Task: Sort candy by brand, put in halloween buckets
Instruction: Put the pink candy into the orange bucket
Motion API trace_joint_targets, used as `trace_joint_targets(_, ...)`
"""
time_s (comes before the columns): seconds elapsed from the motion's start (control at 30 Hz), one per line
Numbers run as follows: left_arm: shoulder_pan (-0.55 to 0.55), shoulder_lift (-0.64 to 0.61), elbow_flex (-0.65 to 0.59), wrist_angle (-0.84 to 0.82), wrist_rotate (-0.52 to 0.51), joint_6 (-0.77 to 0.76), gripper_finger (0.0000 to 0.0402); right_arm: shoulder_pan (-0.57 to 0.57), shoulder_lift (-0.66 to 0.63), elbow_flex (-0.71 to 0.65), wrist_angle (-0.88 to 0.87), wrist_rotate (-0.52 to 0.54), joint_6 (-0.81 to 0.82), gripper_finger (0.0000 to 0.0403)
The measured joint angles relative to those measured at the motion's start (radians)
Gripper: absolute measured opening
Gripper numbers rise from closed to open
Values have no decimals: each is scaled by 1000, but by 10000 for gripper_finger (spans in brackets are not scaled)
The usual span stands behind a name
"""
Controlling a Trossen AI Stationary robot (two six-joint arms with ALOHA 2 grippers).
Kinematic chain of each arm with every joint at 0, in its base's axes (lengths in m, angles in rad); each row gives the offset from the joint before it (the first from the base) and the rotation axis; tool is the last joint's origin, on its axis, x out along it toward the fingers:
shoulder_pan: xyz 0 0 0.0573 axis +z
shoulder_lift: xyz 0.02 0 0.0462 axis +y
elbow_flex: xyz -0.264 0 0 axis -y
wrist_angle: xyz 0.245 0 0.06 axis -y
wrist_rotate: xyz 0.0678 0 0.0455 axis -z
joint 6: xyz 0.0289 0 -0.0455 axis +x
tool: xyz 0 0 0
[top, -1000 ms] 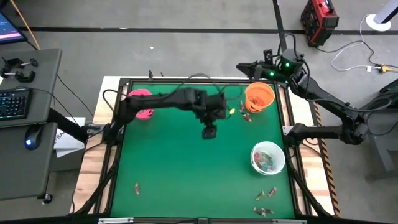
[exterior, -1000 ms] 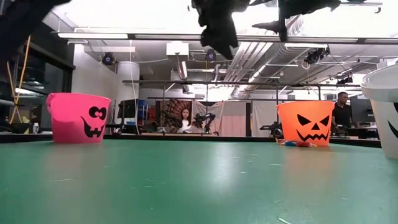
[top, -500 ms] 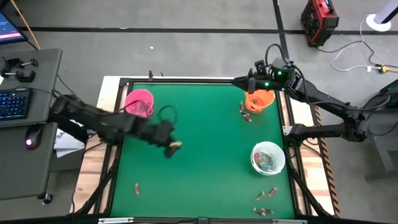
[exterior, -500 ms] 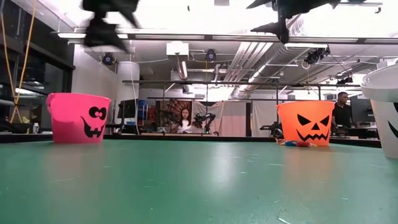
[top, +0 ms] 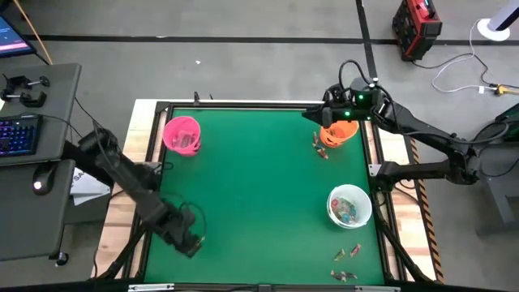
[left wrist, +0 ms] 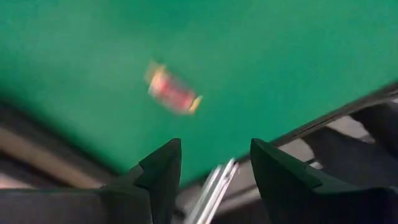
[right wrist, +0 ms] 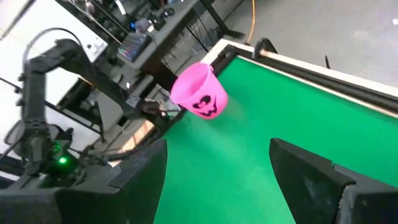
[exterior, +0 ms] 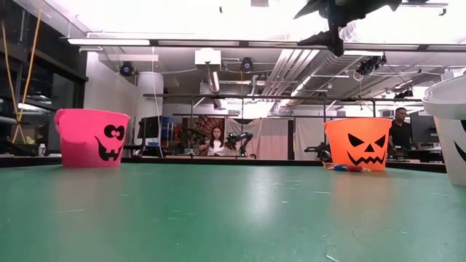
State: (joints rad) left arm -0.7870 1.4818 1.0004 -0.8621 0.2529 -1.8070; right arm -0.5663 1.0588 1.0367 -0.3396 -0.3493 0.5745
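Observation:
My left gripper (top: pixel 190 242) hovers open above the table's near left corner. In the left wrist view a red sweet with yellow ends (left wrist: pixel 173 94) lies on the green mat ahead of the open fingers of the left gripper (left wrist: pixel 214 167), untouched. My right gripper (top: pixel 313 117) hangs open in the air beside the orange bucket (top: pixel 339 130), on its left, and shows high in the low view (exterior: pixel 331 33). The pink bucket (top: pixel 181 135) stands at the far left. The white bucket (top: pixel 349 205) at the right holds several sweets.
Loose sweets lie beside the orange bucket (top: pixel 320 148) and near the near right corner (top: pixel 347 254). A raised dark frame (top: pixel 243 105) rims the green mat. In the low view, people stand in the room behind the table (exterior: pixel 217 138).
My left arm has swung fast from the far middle of the table, near the orange bucket, across to the left and toward the near edge, ending over the near left corner. My right gripper has drifted a little toward the near edge, next to the orange bucket.

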Motion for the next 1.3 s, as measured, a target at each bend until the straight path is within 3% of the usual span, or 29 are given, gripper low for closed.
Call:
trace_joint_targets(0.13, -73, 47, 0, -4, 35, -209, 179, 0, 0, 0, -31, -1, -33, 275)
trace_joint_targets(0.33, -84, 88, 0, -8, -61, -334, 179, 0, 0, 0, -38, -1, -45, 275)
trace_joint_targets(0.63, -92, 175, 0, 2, -52, -422, 179, 0, 0, 0, -38, -1, -52, 275)
trace_joint_targets(1.0, -92, 275, 1, 22, -53, -427, 173, 0, 0, 0, -37, 3, -52, 275)
trace_joint_targets(1.13, -91, 290, 2, 59, -54, -426, 129, 0, 0, 0, -37, 5, -52, 275)
trace_joint_targets(1.3, -94, 261, -2, 62, -116, -403, 21, 0, 0, 0, -37, 6, -57, 275)
